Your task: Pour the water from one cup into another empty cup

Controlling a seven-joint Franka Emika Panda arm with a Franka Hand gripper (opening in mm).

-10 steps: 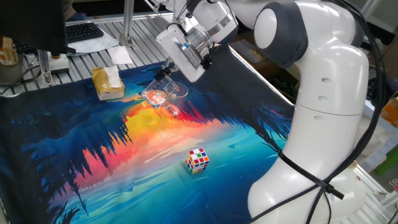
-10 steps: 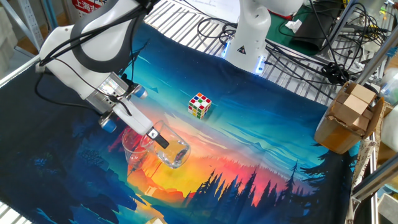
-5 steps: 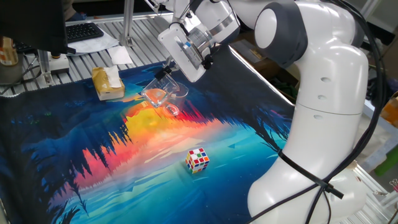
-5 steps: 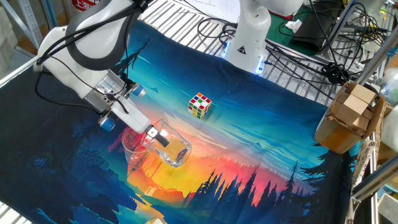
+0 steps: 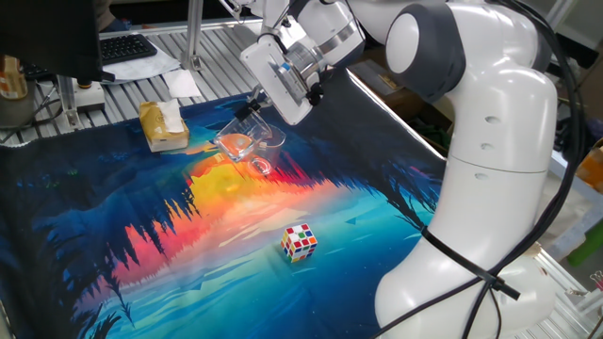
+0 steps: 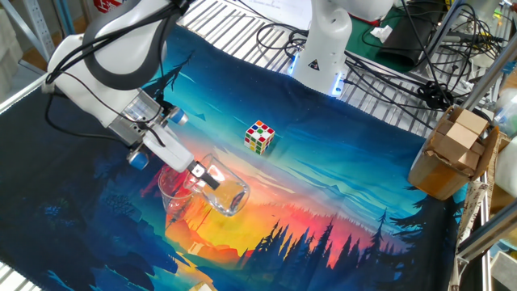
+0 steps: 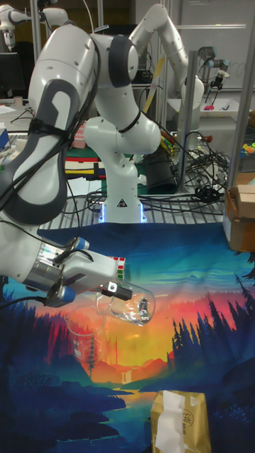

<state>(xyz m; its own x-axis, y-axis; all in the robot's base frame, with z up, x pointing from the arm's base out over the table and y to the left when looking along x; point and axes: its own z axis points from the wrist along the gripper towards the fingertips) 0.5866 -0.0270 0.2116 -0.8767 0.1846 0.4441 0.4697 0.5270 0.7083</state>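
My gripper (image 6: 202, 176) is shut on a clear glass cup (image 6: 227, 196), gripping it near the rim and holding it tipped almost on its side above the colourful mat. A second clear cup (image 6: 173, 196) stands upright on the mat right beside and below the tipped one's mouth. The tall fixed view shows the same: gripper (image 7: 113, 289), tipped cup (image 7: 133, 304), standing cup (image 7: 84, 338). From the opposite side the held cup (image 5: 249, 139) hangs under the gripper (image 5: 252, 111). The water is too faint for me to make out in either cup.
A Rubik's cube (image 5: 300, 241) (image 6: 259, 136) lies on the mat nearer the robot base (image 6: 321, 50). A tan tissue pack (image 5: 163, 126) (image 7: 180, 422) sits at the mat's far side. A cardboard box (image 6: 452, 153) and cables lie beyond the mat edge.
The gripper and the held cup have drifted slightly up, staying tipped. The standing cup and the cube have not moved.
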